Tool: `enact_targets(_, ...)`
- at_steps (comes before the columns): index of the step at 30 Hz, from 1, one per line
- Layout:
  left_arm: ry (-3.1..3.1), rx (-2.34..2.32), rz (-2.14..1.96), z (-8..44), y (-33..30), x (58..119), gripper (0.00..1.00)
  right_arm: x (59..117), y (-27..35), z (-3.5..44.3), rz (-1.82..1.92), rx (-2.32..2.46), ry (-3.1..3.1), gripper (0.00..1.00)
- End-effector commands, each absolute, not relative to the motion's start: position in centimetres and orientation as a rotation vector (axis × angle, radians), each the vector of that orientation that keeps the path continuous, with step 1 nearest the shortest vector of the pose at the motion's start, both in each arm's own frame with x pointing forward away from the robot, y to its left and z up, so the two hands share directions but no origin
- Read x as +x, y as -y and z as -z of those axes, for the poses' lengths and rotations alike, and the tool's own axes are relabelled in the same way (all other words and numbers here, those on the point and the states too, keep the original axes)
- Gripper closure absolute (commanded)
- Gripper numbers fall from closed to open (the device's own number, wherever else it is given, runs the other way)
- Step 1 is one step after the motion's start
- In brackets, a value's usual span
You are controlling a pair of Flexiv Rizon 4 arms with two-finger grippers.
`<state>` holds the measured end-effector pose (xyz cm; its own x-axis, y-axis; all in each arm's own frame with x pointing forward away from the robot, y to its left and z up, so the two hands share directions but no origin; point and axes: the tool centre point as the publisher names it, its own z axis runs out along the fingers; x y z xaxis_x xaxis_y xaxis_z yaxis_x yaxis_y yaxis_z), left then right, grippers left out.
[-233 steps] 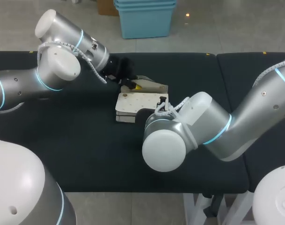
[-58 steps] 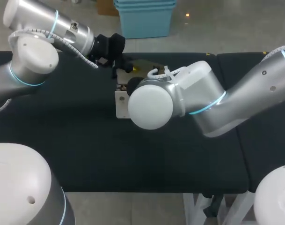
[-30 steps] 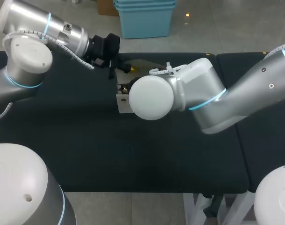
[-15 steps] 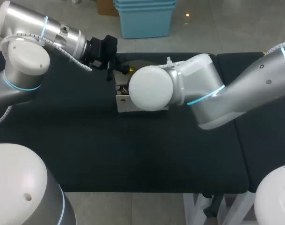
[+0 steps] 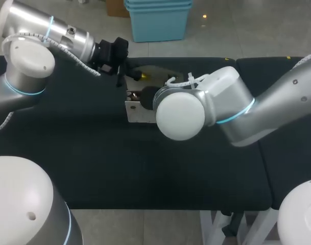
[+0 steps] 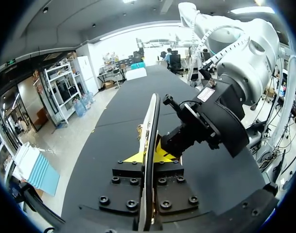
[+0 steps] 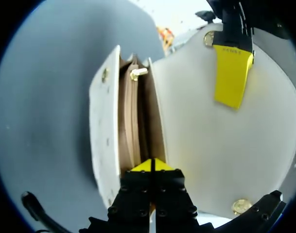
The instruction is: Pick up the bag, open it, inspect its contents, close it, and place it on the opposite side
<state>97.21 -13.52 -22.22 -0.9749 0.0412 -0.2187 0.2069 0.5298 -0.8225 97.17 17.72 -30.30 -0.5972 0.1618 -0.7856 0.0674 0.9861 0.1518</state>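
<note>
A white bag (image 5: pixel 134 110) stands on the black table, mostly hidden in the head view by my right arm's wrist (image 5: pixel 180 115). My left gripper (image 5: pixel 130 75) is shut on the bag's lifted flap; in the left wrist view the flap (image 6: pixel 151 119) runs edge-on between its yellow tips (image 6: pixel 148 156). In the right wrist view my right gripper (image 7: pixel 151 166) is shut and holds nothing, hovering over the open mouth. The tan interior (image 7: pixel 133 127) and a gold clasp (image 7: pixel 138 73) show. The flap (image 7: pixel 211 145) lies spread beside it, pinched by the left gripper's yellow finger (image 7: pixel 232 73).
The black padded table (image 5: pixel 94 163) stretches wide to the near side and left of the bag. A seam (image 5: pixel 237 69) divides it from a second pad on the right. My right arm's wrist (image 6: pixel 208 124) sits close to the right of the left gripper.
My right arm's wrist has swung to the right and toward the near side, uncovering a little more of the bag. The left gripper has kept its hold on the flap, almost still.
</note>
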Motion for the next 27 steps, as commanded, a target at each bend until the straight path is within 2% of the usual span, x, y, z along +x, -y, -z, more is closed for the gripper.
enact_targets(1, -2.592, 0.214, 1.436, 22.3, 13.6, 97.3, 1.0, 97.4, -17.8, 30.3, -0.153, 0.154, -2.203, 1.0)
enact_targets(17, -2.59, 0.217, 1.439, 22.5, 13.9, 97.0, 1.0, 98.4, -19.8, 30.3, -0.191, 0.138, -2.213, 1.0)
enact_targets(27, -2.572, 0.231, 1.444, 22.3, 13.4, 96.9, 1.0, 99.3, -17.1, 32.1, -0.086, 0.193, -2.267, 1.0)
